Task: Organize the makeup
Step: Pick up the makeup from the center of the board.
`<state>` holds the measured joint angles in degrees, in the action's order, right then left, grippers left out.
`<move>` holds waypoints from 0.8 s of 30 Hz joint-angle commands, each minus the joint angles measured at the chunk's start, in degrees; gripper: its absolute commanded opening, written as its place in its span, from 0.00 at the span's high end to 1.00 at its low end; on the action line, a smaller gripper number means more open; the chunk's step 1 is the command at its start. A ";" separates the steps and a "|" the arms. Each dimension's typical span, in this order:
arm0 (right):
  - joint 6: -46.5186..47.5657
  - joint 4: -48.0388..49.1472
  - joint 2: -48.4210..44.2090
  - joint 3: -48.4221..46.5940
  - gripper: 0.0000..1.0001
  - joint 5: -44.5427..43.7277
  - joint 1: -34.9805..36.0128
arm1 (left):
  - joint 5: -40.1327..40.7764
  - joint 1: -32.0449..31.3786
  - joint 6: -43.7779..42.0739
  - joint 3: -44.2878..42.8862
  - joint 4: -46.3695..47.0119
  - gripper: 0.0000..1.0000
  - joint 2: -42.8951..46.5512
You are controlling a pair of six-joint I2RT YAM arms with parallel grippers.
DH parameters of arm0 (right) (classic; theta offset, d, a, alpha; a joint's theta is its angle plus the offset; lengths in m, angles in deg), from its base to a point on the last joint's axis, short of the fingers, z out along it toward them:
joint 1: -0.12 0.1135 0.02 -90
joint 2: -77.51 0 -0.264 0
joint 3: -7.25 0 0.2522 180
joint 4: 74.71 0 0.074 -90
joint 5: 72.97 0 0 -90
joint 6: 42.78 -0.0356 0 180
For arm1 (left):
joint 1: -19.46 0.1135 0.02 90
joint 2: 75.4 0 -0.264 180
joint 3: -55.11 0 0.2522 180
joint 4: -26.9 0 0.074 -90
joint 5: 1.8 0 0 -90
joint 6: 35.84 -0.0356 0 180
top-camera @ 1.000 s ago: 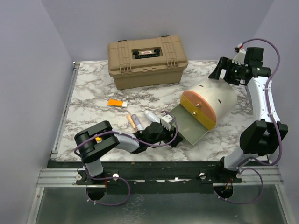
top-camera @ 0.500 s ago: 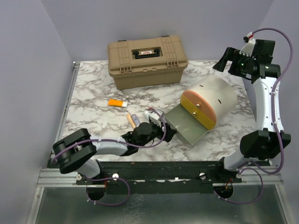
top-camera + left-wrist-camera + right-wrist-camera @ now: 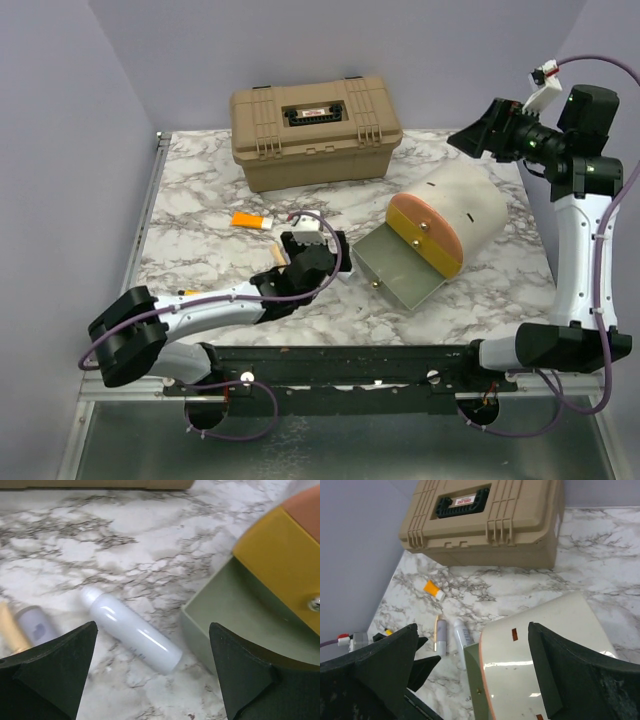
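Observation:
A white tube lies on the marble just left of the cabinet's green drawer. A lilac tube and a tan stick lie further left. My left gripper hovers open over the white tube's near end, holding nothing. In the top view that gripper covers these tubes. An orange tube lies apart at the left. My right gripper is raised high at the back right, open and empty. From there it looks down on the orange tube, lilac tube and white tube.
The big tan hard case stands shut at the back of the table. The cream-and-orange rounded cabinet stands right of centre, its green drawer open toward the front left. The table's left rail borders the marble.
My left gripper has opened wider and drawn back left from the green drawer, its arm stretched low. The right arm has risen.

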<state>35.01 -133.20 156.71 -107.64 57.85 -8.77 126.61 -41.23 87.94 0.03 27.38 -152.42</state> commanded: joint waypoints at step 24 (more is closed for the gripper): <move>-1.23 -2.60 4.87 2.01 0.11 -26.19 33.07 | -15.17 14.82 31.73 -4.35 -27.62 0.16 3.82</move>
<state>35.01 -137.35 163.60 -106.70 33.11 24.37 120.49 -26.50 111.13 -1.08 3.29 -143.26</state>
